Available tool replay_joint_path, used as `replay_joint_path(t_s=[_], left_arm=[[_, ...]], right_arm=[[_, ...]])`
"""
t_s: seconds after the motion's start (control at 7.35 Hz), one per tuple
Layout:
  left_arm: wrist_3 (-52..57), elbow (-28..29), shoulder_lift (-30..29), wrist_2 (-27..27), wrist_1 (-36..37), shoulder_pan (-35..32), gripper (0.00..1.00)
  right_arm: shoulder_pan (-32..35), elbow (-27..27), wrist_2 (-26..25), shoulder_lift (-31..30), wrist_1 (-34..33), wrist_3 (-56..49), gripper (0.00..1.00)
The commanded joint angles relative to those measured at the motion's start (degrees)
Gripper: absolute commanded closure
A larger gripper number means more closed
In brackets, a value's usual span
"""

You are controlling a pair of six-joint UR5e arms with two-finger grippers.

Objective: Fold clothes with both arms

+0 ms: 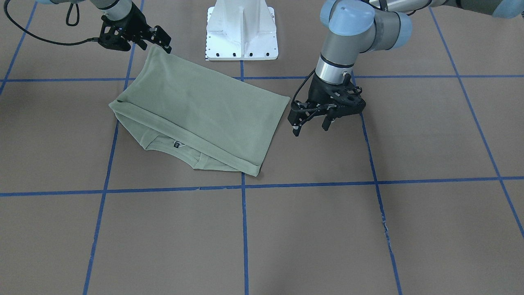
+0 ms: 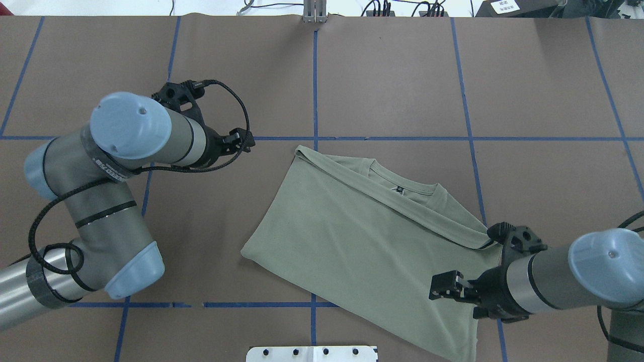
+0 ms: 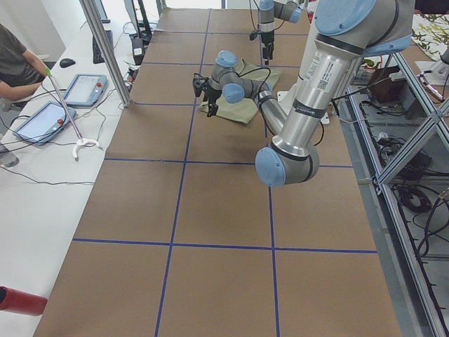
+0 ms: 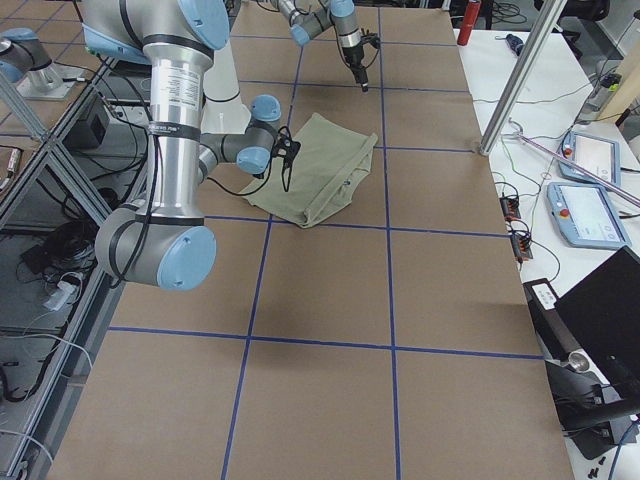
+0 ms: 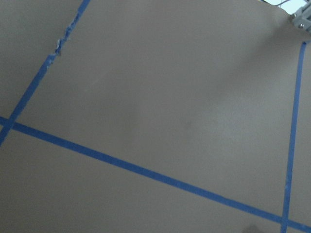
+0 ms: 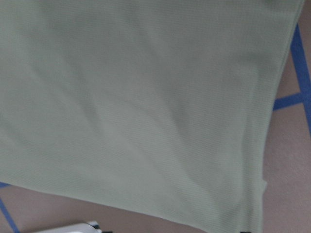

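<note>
Sage-green knit shirt, folded flat: likely light, limp; pinch at corners. Left gripper spread, empty; right gripper apparently parted.

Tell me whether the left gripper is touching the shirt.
Apart. The front-facing view shows a strip of bare table between the left gripper and the shirt.

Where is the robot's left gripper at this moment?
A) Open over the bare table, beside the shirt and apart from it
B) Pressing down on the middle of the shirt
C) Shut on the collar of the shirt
A: the left gripper hangs open over the bare table next to the shirt, without touching it, and its wrist view shows only table and blue tape.
</note>
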Motion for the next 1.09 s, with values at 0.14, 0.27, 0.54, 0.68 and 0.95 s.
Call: replay_joint_path(t_s=[0.14,0.27,0.54,0.68,0.95], left_arm=[[-11.1,-0.8,0.5,-1.2,0.0,10.6,0.0],[-12.7,-0.1,0.7,-1.1,0.0,12.5,0.0],[-14.9,0.5,0.7,-1.1,0.4,13.4,0.01],[-15.0,1.1,0.7,-1.0,0.4,14.3,0.01],[-16.6,2.1,0.4,-0.9,0.4,14.6,0.01]], right_arm=[[13.2,-0.2,0.5,5.1,-0.2,-0.1,0.0],[13.8,-0.5,0.3,5.6,-0.2,-0.1,0.0],[14.4,-2.4,0.4,8.2,-0.6,0.0,0.0],[14.6,-2.3,0.4,8.3,-0.6,0.0,0.0],[14.8,-2.3,0.4,8.3,-0.5,0.0,0.0]])
